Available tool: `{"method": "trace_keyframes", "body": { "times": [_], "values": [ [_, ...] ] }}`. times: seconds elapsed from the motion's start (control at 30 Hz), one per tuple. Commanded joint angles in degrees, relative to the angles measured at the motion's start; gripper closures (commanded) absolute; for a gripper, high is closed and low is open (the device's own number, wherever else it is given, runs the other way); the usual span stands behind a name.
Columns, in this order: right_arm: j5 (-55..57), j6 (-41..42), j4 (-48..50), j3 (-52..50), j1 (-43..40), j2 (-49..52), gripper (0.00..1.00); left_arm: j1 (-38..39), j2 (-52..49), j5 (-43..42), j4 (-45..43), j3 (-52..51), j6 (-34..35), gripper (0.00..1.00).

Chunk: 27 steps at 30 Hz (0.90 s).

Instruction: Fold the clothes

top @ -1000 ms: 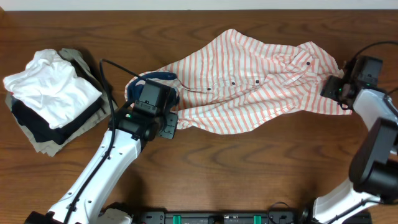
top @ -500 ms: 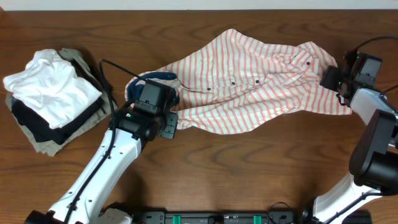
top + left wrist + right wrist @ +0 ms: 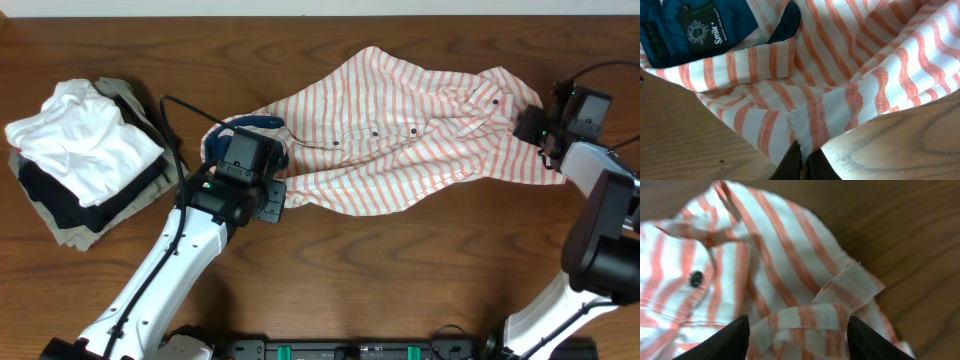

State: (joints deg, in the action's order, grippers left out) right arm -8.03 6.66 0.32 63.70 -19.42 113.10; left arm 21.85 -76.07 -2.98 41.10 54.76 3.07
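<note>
The white shirt with orange-red stripes (image 3: pixel 400 130) lies crumpled across the table's middle and right, small dark buttons up, its dark blue inner collar (image 3: pixel 258 124) at the left end. My left gripper (image 3: pixel 272 198) is shut on the shirt's lower left edge (image 3: pixel 805 125), next to the blue collar with its label (image 3: pixel 700 30). My right gripper (image 3: pixel 532 128) is open at the shirt's right end, its fingers spread on either side of a folded striped hem (image 3: pixel 805 320) near a dark button (image 3: pixel 696 278).
A stack of folded garments, plain white (image 3: pixel 85 135) on top of black and khaki ones, sits at the table's left. Bare wooden table (image 3: pixel 400 280) lies in front of the shirt. The table's far edge runs along the top.
My right gripper has shifted slightly up and toward the shirt's right end. The left arm and the shirt have not visibly moved.
</note>
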Motion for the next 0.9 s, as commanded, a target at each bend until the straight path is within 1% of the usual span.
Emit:
{"method": "trace_keyframes", "body": {
  "times": [0.0,0.03,0.1,0.13,0.17,0.2,0.23,0.43,0.5,0.7,0.87],
  "values": [
    [-0.4,1.3,0.8,0.4,0.3,2.2,0.39,-0.3,-0.3,0.9,0.0,-0.1,0.7,0.94],
    [-0.3,1.5,1.1,0.4,0.3,2.4,0.39,-0.3,-0.3,0.9,0.0,-0.1,0.7,0.94],
    [-0.3,1.5,1.3,0.4,0.3,2.4,0.46,-0.3,-0.3,0.9,-0.1,-0.1,0.7,0.94],
    [-0.3,1.5,1.6,0.4,0.3,2.3,0.57,-0.3,-0.3,0.9,-0.2,-0.1,0.7,0.94],
    [-0.3,1.5,1.8,0.4,0.3,2.3,0.75,-0.3,-0.3,0.9,-0.2,-0.1,0.7,0.94],
    [-0.2,1.5,2.0,0.5,0.3,2.3,0.96,-0.3,-0.3,0.9,-0.2,-0.1,0.7,0.94],
    [0.3,2.1,1.9,0.5,0.3,2.3,0.99,-0.3,-0.3,0.9,-0.2,-0.1,0.7,0.94],
    [1.8,2.7,-0.4,1.7,-1.6,-1.2,0.99,-0.5,0.8,1.2,0.4,-0.1,0.7,0.94],
    [1.8,2.7,-3.1,2.9,-2.9,-3.2,0.99,-1.5,2.1,1.2,0.2,-0.1,0.7,0.94],
    [1.8,2.5,-17.3,6.7,-6.7,-10.0,0.99,-7.5,6.5,1.0,-1.4,-0.1,2.2,0.94],
    [1.8,2.5,-27.6,6.9,-8.7,-15.5,0.99,-9.5,8.5,0.9,-2.8,-0.1,2.2,0.94]
  ]
}}
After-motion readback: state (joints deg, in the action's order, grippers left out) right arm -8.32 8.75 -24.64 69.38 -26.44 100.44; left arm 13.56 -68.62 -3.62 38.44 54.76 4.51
